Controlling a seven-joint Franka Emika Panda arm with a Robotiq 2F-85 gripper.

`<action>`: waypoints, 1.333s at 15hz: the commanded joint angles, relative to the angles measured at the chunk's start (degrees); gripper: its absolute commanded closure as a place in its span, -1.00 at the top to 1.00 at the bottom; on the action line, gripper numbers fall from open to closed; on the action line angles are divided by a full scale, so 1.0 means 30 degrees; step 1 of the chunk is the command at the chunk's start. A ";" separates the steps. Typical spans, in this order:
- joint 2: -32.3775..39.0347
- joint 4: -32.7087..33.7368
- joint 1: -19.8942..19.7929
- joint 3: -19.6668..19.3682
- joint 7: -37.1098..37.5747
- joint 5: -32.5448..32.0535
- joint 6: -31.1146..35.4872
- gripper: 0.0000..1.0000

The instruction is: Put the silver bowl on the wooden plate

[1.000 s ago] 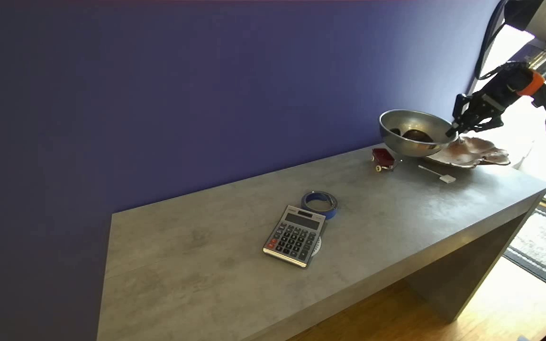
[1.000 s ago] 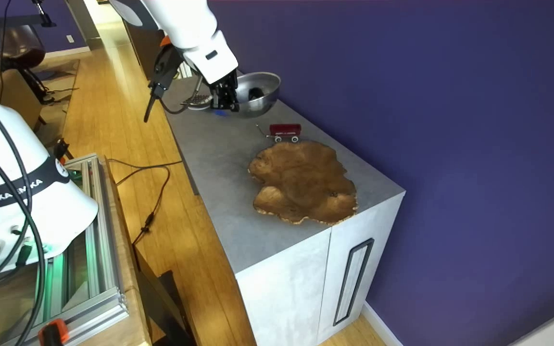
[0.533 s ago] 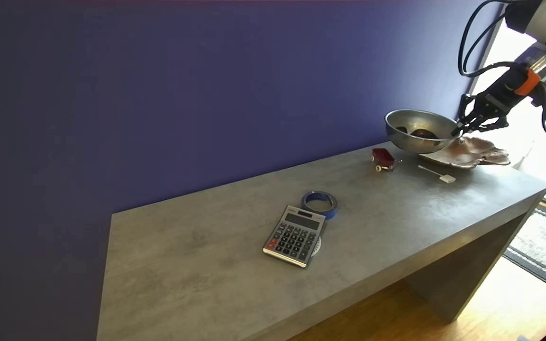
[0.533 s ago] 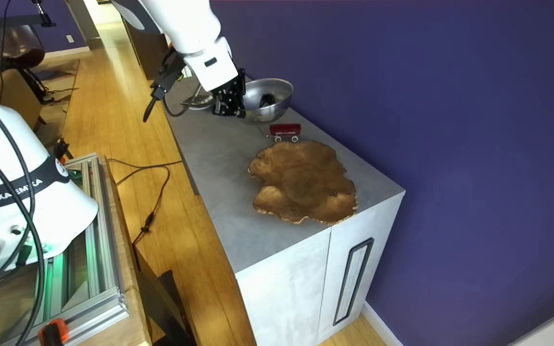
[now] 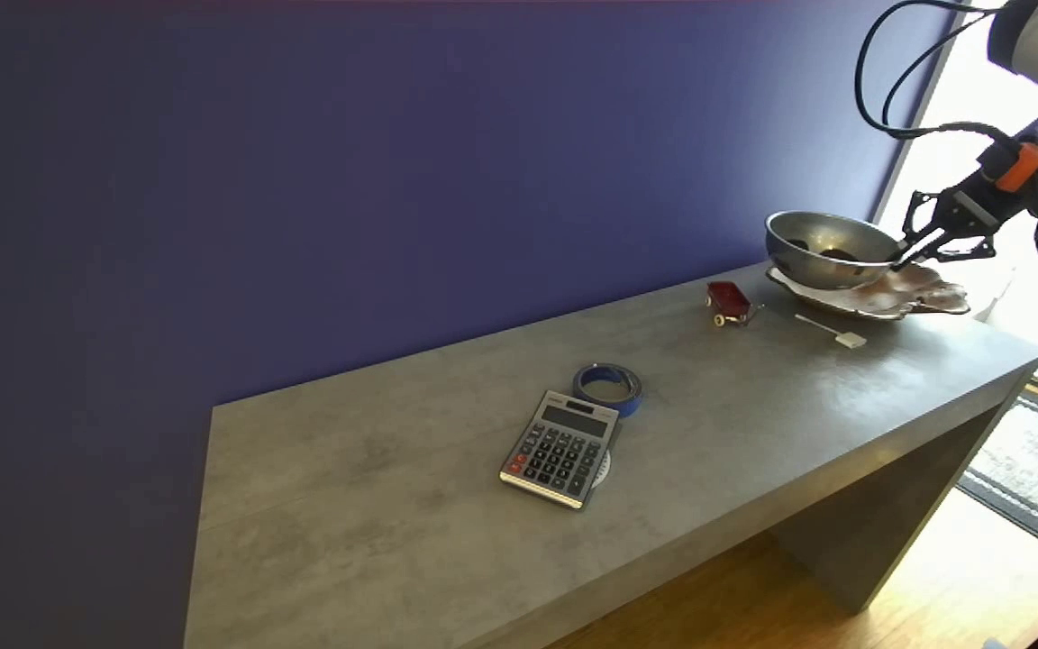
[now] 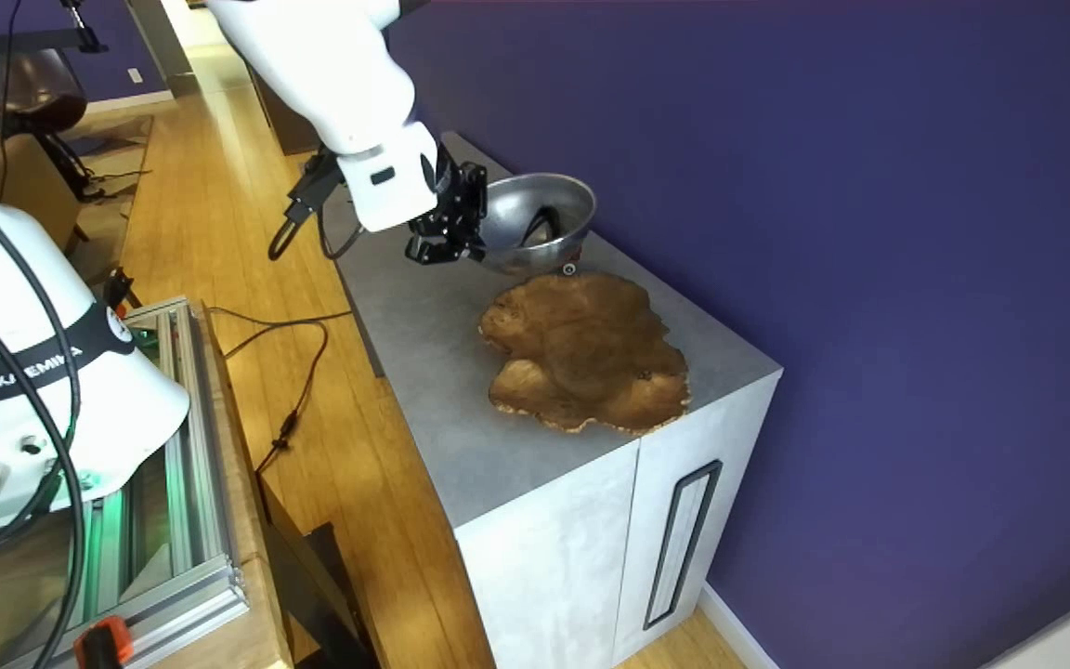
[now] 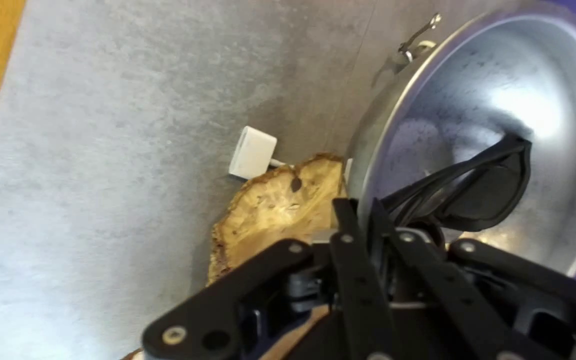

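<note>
The silver bowl [image 5: 812,270] is held up by its rim in my gripper [image 7: 365,212], whose two fingers stand either side of the rim. It also shows in an exterior view [image 6: 518,212], tilted, just beyond the far edge of the wooden plate [image 6: 591,344]. Black sunglasses [image 7: 488,195] lie inside the bowl, partly hidden by a finger. The plate lies on the grey table, and part of it shows in the wrist view [image 7: 273,210] left of the bowl. In an exterior view the bowl overlaps the plate [image 5: 902,290]; the gap between them cannot be judged.
A red toy wagon [image 5: 729,301] stands close by the bowl and plate, mostly hidden behind the bowl in an exterior view. A white adapter [image 7: 253,152] lies beside the plate. A calculator [image 5: 559,449] and blue tape roll [image 5: 607,389] lie farther along. A purple wall [image 6: 823,232] borders the table.
My gripper has carried the bowl toward the plate, rightward in both exterior views and lower in one. The bowl now covers most of the wagon there. The plate has not moved.
</note>
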 commanded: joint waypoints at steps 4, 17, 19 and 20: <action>0.1693 -0.0052 -0.1367 -0.1564 -0.1388 0.3783 -0.0113 -0.96; 0.2123 0.1256 -0.0547 -0.1304 -0.3891 1.0164 0.3023 -0.96; 0.2708 0.1654 -0.0295 -0.1042 -0.3156 0.9369 0.3128 -0.45; 0.2936 0.1817 -0.0175 -0.0947 -0.2965 0.9208 0.3172 -0.29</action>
